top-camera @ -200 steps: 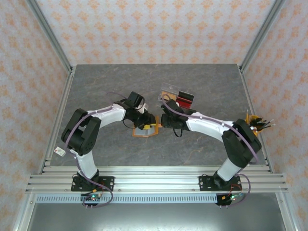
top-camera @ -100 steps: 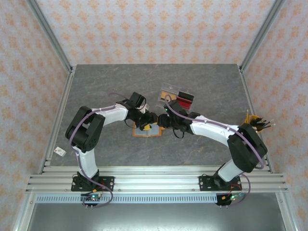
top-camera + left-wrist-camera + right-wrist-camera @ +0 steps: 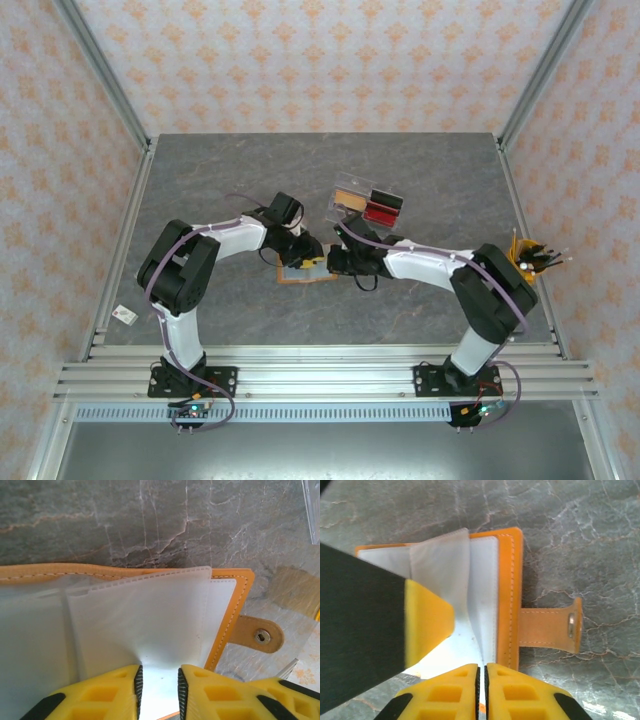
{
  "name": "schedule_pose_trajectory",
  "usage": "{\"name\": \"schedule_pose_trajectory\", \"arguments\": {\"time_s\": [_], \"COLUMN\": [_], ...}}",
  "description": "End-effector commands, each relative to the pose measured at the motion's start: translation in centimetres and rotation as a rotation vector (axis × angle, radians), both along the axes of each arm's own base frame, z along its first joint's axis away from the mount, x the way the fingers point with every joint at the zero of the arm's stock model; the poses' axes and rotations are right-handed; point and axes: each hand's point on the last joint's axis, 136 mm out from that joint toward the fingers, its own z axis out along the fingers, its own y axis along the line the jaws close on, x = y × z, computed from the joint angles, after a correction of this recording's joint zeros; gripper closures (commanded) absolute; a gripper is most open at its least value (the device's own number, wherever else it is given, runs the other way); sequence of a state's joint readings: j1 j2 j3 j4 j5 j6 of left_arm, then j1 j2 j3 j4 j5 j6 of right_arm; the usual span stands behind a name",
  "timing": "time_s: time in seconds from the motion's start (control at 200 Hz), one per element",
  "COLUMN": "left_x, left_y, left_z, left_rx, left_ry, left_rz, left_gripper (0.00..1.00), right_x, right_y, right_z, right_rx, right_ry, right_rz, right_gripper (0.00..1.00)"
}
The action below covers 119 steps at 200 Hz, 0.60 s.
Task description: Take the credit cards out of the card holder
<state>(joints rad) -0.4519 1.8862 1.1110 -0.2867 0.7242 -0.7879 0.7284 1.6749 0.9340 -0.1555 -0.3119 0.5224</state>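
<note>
The orange card holder (image 3: 298, 273) lies open on the grey table between both arms. Its milky plastic sleeves (image 3: 145, 615) fan up from the orange cover (image 3: 510, 590). The credit cards are hidden; no card can be made out through the sleeves. My left gripper (image 3: 158, 690) hovers low over a sleeve, jaws a narrow gap apart with the white sheet showing between them. My right gripper (image 3: 481, 690) is shut on the edge of a lifted sleeve (image 3: 470, 630). One left finger (image 3: 427, 625) shows beside it. From above, both grippers (image 3: 315, 260) meet over the holder.
The holder's snap tab (image 3: 547, 629) sticks out on the table. A clear plastic case (image 3: 367, 203) with tan, black and red blocks lies just behind the grippers. A cluster of pens (image 3: 535, 258) stands at the right edge, and a small white tag (image 3: 123, 315) at the left.
Both sets of jaws closed in; the right ones are now shut on a sleeve. The right arm's elbow drew nearer.
</note>
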Motion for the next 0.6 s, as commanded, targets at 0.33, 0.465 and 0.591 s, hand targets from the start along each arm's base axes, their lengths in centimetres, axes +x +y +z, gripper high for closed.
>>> {"name": "schedule_pose_trajectory", "arguments": {"time_s": [0.33, 0.465, 0.591], "left_x": [-0.3, -0.3, -0.1], "left_y": [0.3, 1.0, 3.4], "left_z": [0.6, 2.6, 3.9], "left_rx": [0.036, 0.067, 0.146], "left_ry": [-0.002, -0.048, -0.088], "left_rz": [-0.007, -0.011, 0.019], "left_gripper": [0.87, 0.86, 0.81], "right_x": [1.2, 1.0, 0.9], "right_y": [1.3, 0.9, 0.5], "right_z": [-0.7, -1.7, -2.5], "right_rx": [0.001, -0.033, -0.057], "right_ry": [0.025, 0.052, 0.070], "right_rz": [-0.024, -0.039, -0.045], "right_gripper": [0.92, 0.92, 0.92]}}
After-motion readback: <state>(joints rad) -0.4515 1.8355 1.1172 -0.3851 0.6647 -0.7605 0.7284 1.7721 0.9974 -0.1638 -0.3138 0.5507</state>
